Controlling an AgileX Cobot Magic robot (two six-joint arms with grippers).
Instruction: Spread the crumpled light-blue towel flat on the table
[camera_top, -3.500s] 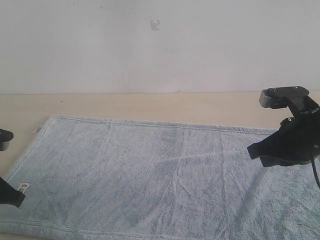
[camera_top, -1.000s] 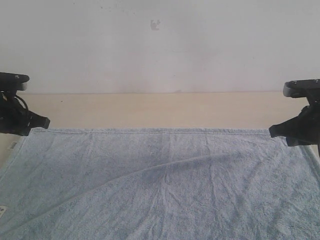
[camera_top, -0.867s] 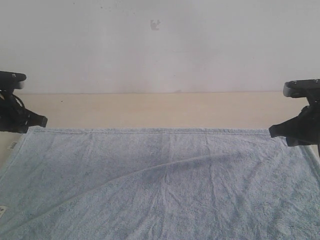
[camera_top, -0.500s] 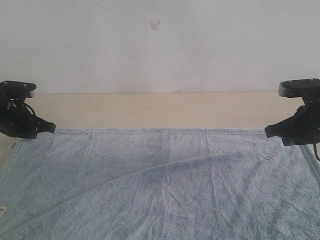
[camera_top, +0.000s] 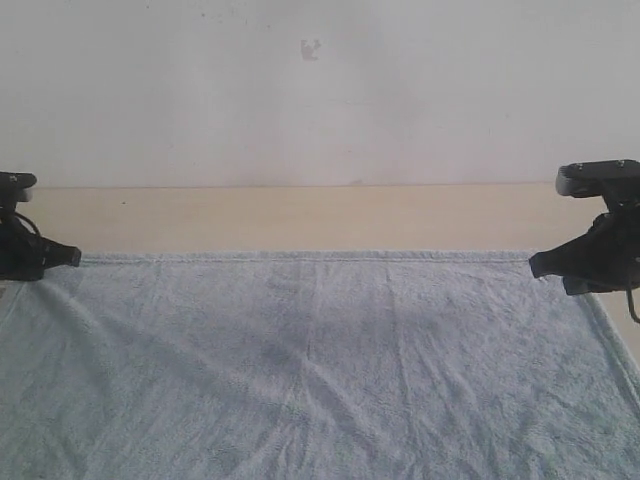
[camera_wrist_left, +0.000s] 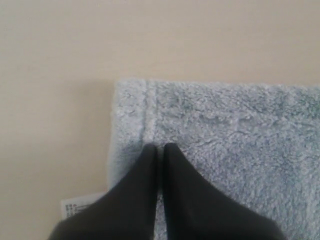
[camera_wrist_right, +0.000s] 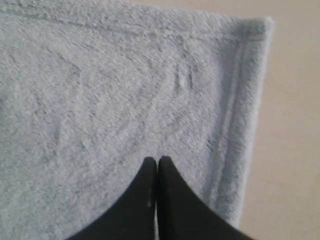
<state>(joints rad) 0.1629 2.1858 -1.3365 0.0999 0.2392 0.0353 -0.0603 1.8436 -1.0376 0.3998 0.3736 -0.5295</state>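
The black left gripper (camera_wrist_left: 158, 148) has its 2 fingers pressed together, tips at the hem by 1 corner of the pale light-blue fluffy terry towel (camera_top: 320, 360). No cloth shows between them. The black right gripper (camera_wrist_right: 157, 160) is likewise closed, just inside another corner. The towel lies spread across the wide beige matte table (camera_top: 300, 215).

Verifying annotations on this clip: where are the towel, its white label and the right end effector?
towel (camera_top: 320, 370), exterior view, middle of the spread cloth.
label (camera_wrist_left: 80, 206), left wrist view, visible white part beside the towel's edge.
right end effector (camera_wrist_right: 157, 161), right wrist view, midway between its shut fingertips.
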